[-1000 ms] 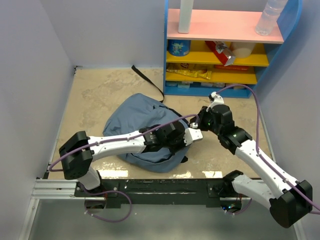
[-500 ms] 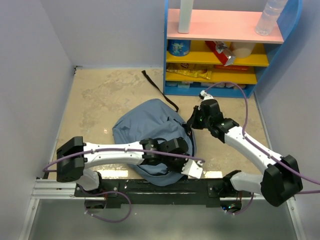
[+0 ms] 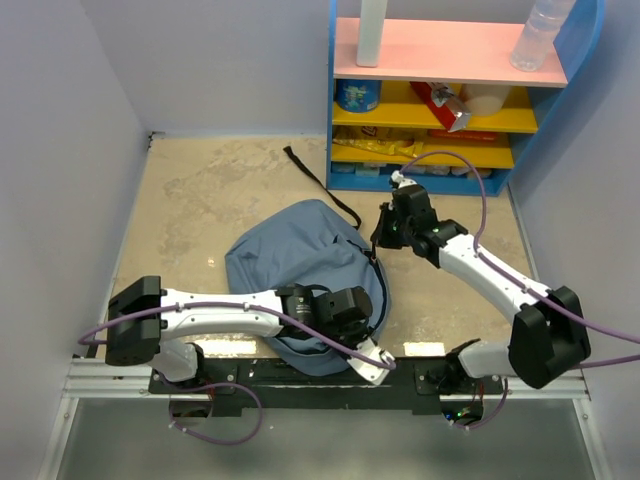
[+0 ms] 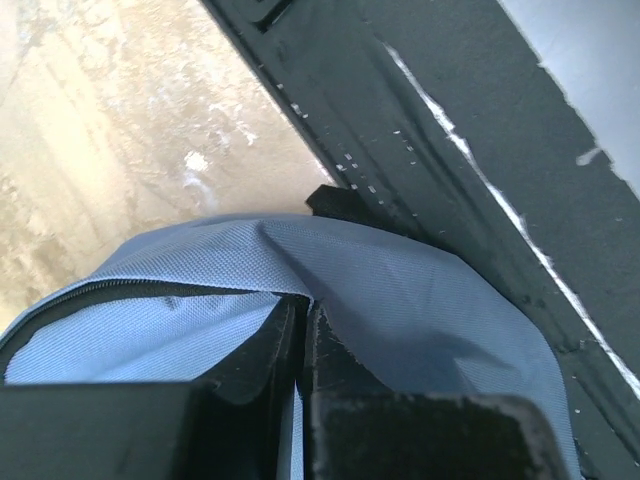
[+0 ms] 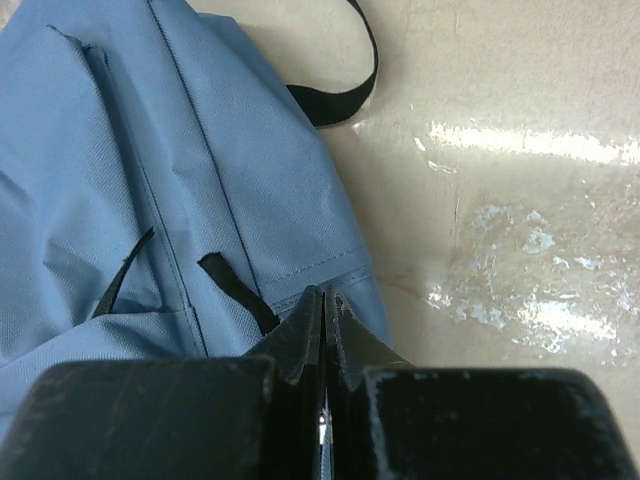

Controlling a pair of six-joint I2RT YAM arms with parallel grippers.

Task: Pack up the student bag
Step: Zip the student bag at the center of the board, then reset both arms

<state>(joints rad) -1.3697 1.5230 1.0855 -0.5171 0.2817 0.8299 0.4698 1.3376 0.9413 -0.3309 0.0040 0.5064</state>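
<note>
The student bag (image 3: 300, 262), slate-blue and soft, lies crumpled on the tan tabletop just ahead of the arm bases. My left gripper (image 3: 372, 352) is at the bag's near right corner, by the front rail. In the left wrist view it (image 4: 303, 305) is shut on a fold of the bag (image 4: 420, 310), and the fabric puckers at the tips. My right gripper (image 3: 384, 230) rests at the bag's far right edge. In the right wrist view it (image 5: 323, 295) is shut, its tips lie over the hem of the bag (image 5: 150, 150), and no fabric shows between the jaws.
A blue shelf unit (image 3: 440, 185) with a pink top stands at the back right, holding packets, a can and a clear bottle (image 3: 540, 35). A black strap (image 3: 322, 187) trails from the bag toward the shelf. The black front rail (image 3: 300, 372) runs beside the left gripper. Pale walls close in both sides.
My left gripper swung from the bag's right side to its near corner and closed on the fabric. My right gripper moved lower. The bag bunched up and shifted right.
</note>
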